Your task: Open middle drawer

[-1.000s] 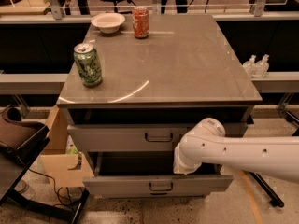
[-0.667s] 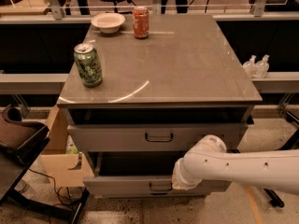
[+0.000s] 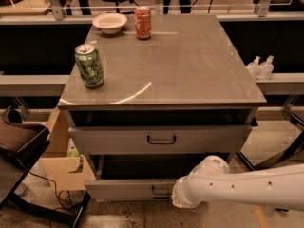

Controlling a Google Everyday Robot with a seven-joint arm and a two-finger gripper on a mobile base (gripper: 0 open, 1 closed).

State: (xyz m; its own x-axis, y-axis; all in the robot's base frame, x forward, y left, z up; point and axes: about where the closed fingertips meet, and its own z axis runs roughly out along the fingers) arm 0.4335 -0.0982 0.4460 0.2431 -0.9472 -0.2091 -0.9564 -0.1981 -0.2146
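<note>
The grey cabinet shows two drawer fronts. The upper, taller front has a dark loop handle. Below it, the middle drawer is a shallow grey front that stands out from the cabinet, with a dark gap above it. Its small dark handle is partly covered by my arm. My white arm comes in from the right. The gripper at its end sits right against the middle drawer's front, just right of the handle. The lowest drawer is out of view.
On the cabinet top stand a green can at front left, an orange can and a white bowl at the back. A cardboard box and a dark chair are on the left. Two bottles stand on a ledge at the right.
My arm has dropped from the level between the two drawer fronts to the middle drawer's front, near its handle. The drawers have not visibly moved.
</note>
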